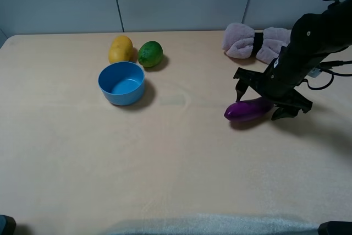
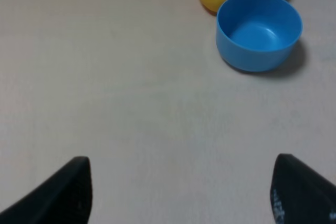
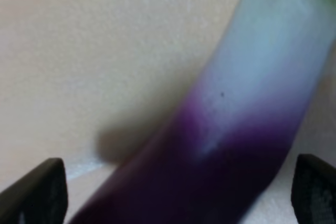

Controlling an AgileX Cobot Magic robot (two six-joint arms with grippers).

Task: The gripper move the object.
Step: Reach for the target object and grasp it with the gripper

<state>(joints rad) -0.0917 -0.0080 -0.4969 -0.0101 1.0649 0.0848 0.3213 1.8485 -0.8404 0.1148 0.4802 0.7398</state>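
The right gripper straddles the eggplant on the right side of the table, its two fingers spread wide on either side of the toy and not yet pressing on it. The eggplant appears to lie flat on the table, with its purple end pointing toward the middle and its pale stem end under the arm. The wrist view shows it running slantwise across the gap between the fingers. A clean grasp likely calls for closing on the thick purple body rather than the narrowing white neck. The glossy, rounded skin could slide or roll out of a pinch made off-centre or too fast, so a slow squeeze square to its length looks safest before any lift. The left gripper hangs wide open and empty over bare table, well apart from the eggplant, with the blue bowl, lemon and lime ahead of it.
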